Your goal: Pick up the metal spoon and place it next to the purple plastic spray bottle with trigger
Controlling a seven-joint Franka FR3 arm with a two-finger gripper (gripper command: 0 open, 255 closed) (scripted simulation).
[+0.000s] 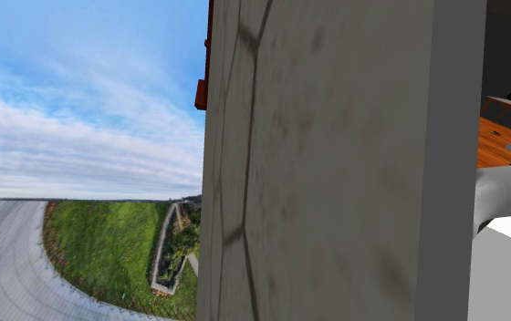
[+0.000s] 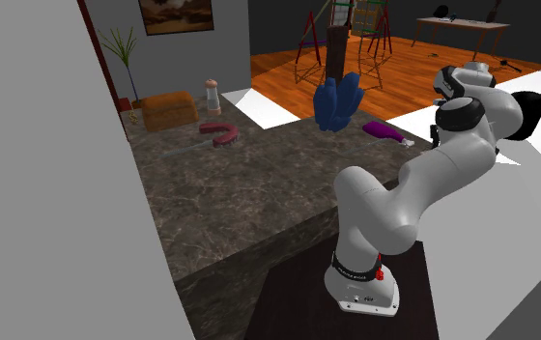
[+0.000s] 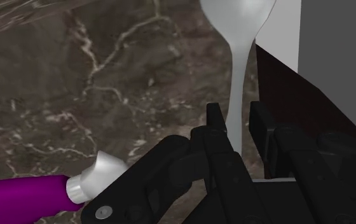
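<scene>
The pale grey spoon point(image 3: 236, 19) has its slim handle between the open fingers of the black gripper point(image 3: 236, 114), its bowl over the dark veined marble countertop point(image 3: 75, 76). The purple spray bottle point(image 3: 24, 196) lies on its side near the gripper, at its eight o'clock. Beyond the counter runs an orange wooden floor point(image 2: 288, 72).

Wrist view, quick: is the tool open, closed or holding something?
The tool: open; the spoon has its handle at the tip, but is not gripped.
</scene>
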